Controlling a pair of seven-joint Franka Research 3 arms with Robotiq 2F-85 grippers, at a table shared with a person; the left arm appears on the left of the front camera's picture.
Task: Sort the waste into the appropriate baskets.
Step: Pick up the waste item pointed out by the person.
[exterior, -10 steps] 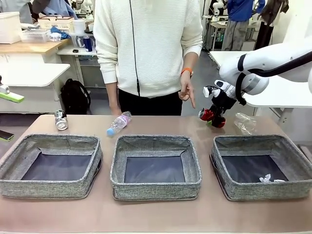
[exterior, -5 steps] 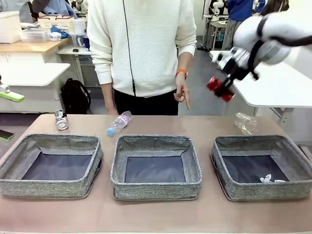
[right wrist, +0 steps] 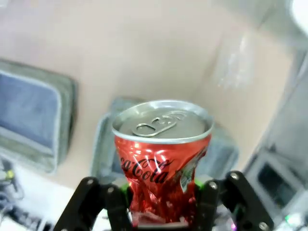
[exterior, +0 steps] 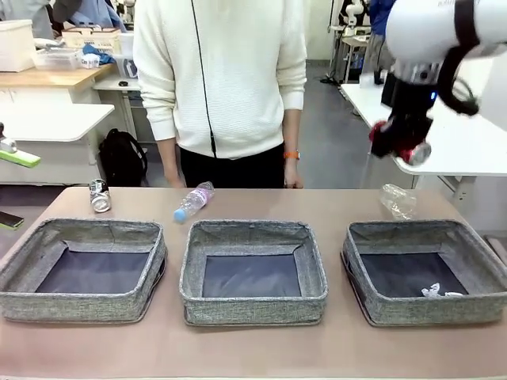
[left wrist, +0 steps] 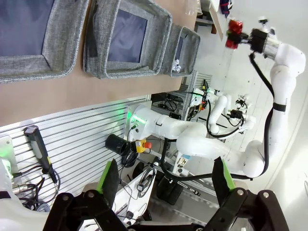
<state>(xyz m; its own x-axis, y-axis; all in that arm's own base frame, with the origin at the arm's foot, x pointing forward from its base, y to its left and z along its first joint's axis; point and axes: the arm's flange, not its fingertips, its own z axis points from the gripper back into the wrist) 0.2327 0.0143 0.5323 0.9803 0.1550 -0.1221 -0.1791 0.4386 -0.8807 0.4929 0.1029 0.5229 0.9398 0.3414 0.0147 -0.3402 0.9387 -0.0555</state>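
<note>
Within the right gripper [right wrist: 162, 193], crumpled red drink can [right wrist: 161, 149], silver pull-tab top.

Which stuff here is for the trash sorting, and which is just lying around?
For the job: red can, pink-label bottle, clear bottle, dark can, white scrap, left basket, middle basket, right basket.

Just lying about: black backpack on the floor, white box on the far bench.
</note>
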